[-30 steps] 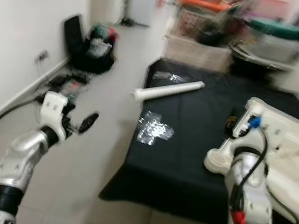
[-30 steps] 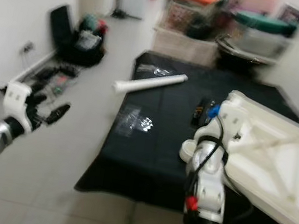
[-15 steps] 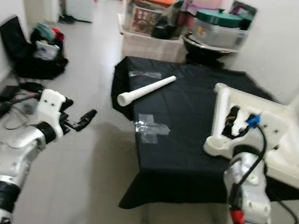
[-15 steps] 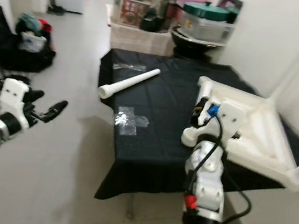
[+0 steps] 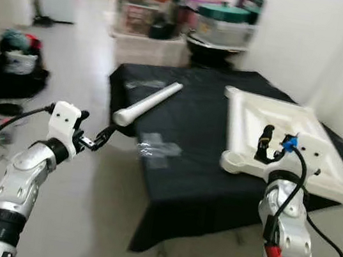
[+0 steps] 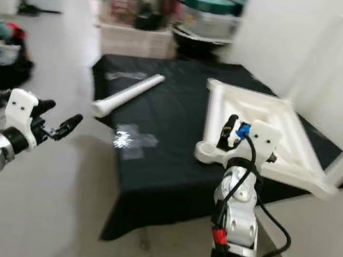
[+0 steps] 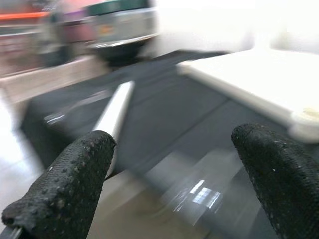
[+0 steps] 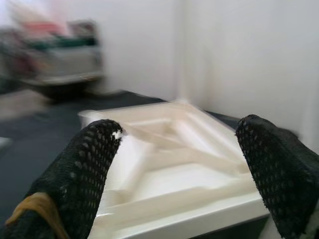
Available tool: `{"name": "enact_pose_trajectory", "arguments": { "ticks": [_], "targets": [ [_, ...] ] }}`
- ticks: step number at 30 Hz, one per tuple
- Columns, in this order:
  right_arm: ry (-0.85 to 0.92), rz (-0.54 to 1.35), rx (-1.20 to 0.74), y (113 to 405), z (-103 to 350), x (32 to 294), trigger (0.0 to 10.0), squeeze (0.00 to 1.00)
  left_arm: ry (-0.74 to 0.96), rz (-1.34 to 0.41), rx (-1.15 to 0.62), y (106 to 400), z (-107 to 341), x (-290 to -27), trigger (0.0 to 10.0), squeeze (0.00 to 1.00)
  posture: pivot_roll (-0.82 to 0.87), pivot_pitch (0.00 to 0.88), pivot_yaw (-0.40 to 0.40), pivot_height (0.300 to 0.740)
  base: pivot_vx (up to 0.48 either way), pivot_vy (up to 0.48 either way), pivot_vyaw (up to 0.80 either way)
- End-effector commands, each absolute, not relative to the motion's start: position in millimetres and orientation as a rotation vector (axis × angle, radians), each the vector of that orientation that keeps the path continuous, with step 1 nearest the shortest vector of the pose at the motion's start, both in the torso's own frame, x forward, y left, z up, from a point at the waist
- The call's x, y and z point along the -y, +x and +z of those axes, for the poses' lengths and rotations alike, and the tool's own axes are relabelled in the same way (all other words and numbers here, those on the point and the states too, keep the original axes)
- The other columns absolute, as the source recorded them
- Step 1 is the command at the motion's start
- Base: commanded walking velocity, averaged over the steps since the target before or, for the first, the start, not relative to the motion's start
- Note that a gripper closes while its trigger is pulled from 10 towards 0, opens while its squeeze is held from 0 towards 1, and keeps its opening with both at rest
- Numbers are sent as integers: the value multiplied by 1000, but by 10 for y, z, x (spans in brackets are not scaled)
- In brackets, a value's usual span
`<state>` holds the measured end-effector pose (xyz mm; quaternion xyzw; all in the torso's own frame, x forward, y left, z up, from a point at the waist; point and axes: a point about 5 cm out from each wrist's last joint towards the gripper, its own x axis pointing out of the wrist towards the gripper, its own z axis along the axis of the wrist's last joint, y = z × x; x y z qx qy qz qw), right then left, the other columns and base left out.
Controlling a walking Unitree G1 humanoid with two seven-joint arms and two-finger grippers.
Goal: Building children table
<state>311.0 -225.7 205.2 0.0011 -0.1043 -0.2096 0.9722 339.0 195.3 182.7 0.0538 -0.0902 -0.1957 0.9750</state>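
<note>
Both fingers (image 7: 75, 184) spread empty, upturned tabletop (image 5: 286, 136), leg tube (image 5: 147, 102) lying diagonally

Spread black fingers (image 8: 92, 169) frame the white tabletop (image 8: 174, 174).

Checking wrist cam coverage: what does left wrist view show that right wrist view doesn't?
Left wrist view alone: the white tube lying on the black cloth, plus the shiny plastic wrap nearer the camera. Right wrist view alone: the ribbed inside of the upturned white tabletop and the white wall behind it. Both: open black fingers, the tabletop, blurred storage bins behind.
</note>
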Motion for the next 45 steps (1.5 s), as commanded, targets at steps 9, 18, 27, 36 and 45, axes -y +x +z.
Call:
{"name": "enact_pose_trajectory", "arguments": {
  "ticks": [9,18,27,36,45],
  "targets": [
    [-2,-376,218,3149,2086,2156,10000,0,118,-388,175,3358,1819,-2015,10000,0,53,0,-65,740,480,0,-444],
    [-38,-377,249,3150,2136,2182,10000,0,75,-352,217,3340,1883,-2007,10000,0,55,0,-68,740,37,0,0],
    [-47,-370,260,3157,2152,2201,10000,0,1,-151,281,3280,1956,-2297,10000,0,65,0,-70,740,0,0,0],
    [-46,-288,277,3174,2145,2148,10000,0,-112,199,131,2762,1428,-2867,10000,0,104,0,-93,740,0,0,0],
    [-71,-244,289,3201,2163,2137,10000,0,-246,298,74,2650,1203,-3028,10000,0,110,0,-103,740,0,0,0]
  ]
}}
